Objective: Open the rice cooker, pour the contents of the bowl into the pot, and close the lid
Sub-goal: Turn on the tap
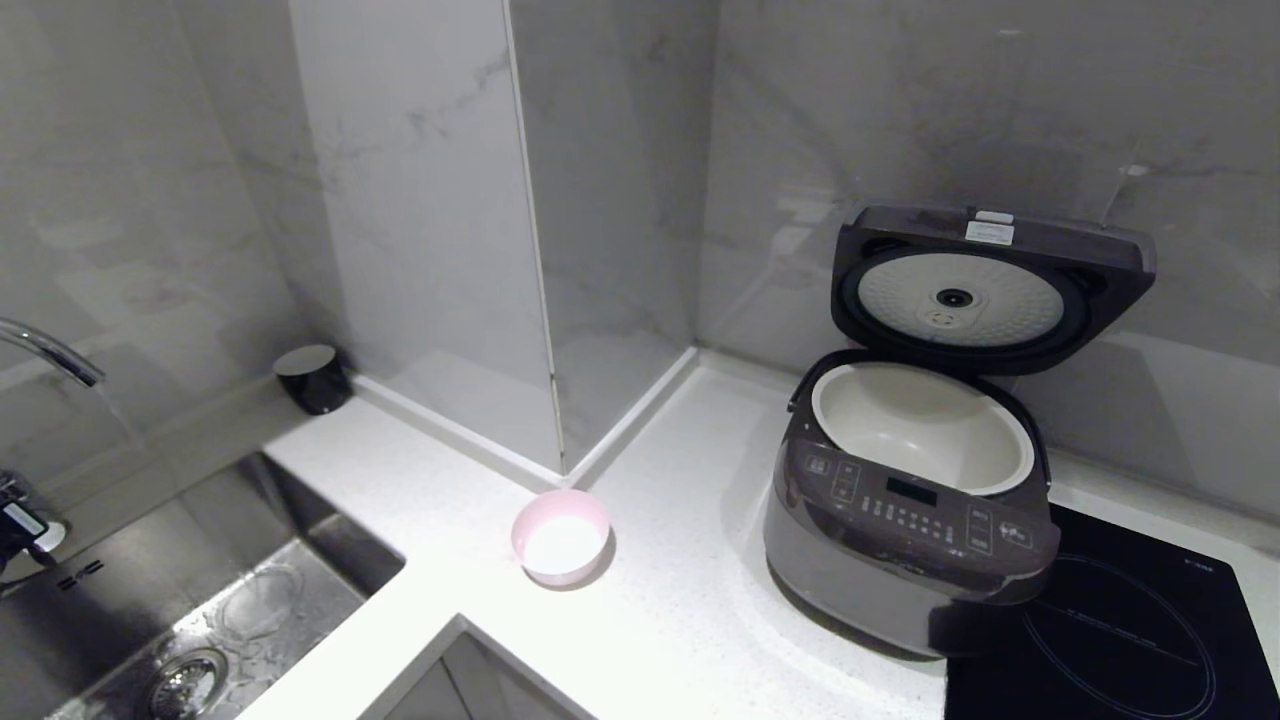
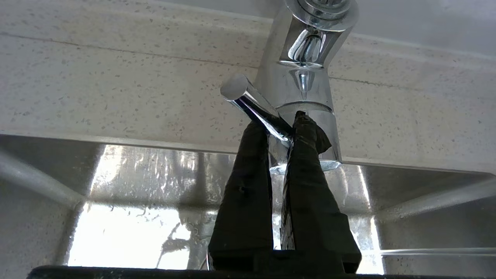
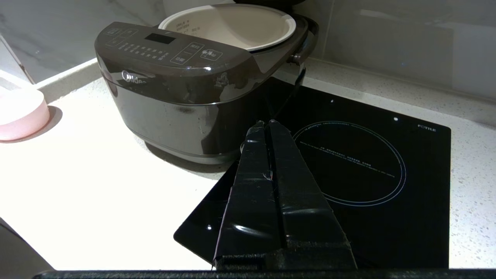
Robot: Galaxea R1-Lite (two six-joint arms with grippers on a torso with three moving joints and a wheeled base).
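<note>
The rice cooker (image 1: 905, 530) stands on the white counter with its lid (image 1: 990, 285) raised against the wall. Its cream pot (image 1: 925, 425) looks bare inside. The pink bowl (image 1: 560, 537) sits on the counter left of the cooker; its inside is white and I cannot make out any contents. My left gripper (image 2: 279, 120) is at the sink, shut on the chrome tap lever (image 2: 248, 99), one finger on each side. My right gripper (image 3: 265, 123) is shut and empty, low over the near corner of the hob (image 3: 368, 166), beside the cooker (image 3: 174, 89).
A steel sink (image 1: 200, 600) lies at the lower left, wet, with the tap spout (image 1: 50, 352) above it. A small black round pot (image 1: 313, 378) stands by the wall. A tiled column (image 1: 440, 230) juts out behind the bowl. The black hob (image 1: 1120, 620) touches the cooker's right side.
</note>
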